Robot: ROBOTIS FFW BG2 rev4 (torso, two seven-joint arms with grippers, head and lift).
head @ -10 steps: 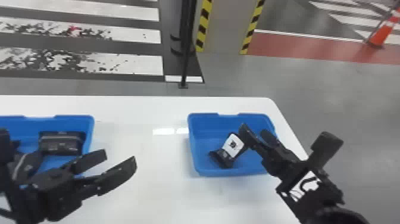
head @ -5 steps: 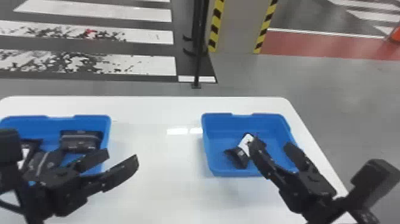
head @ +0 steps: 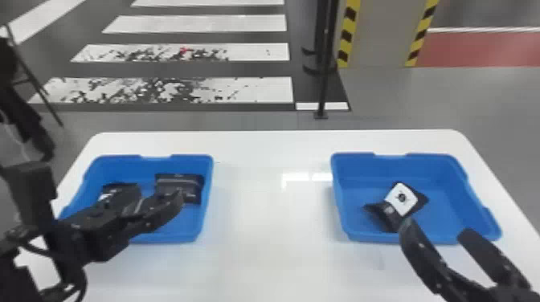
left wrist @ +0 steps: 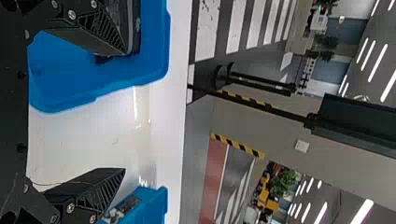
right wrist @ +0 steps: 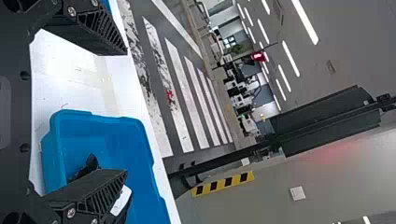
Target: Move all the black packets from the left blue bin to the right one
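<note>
Picking, I'd say, from left blue plastic bin | left gripper, right gripper: fingers wide, empty | next: lower left, pinch flat black packet

Between left blue bin and right blue bin, we log passing room over white table; raised bin walls flank it.

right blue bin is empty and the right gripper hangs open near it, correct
The right blue bin isn't empty: the head view shows a black packet with a white label inside. The right gripper does hang open near the bin.
</note>
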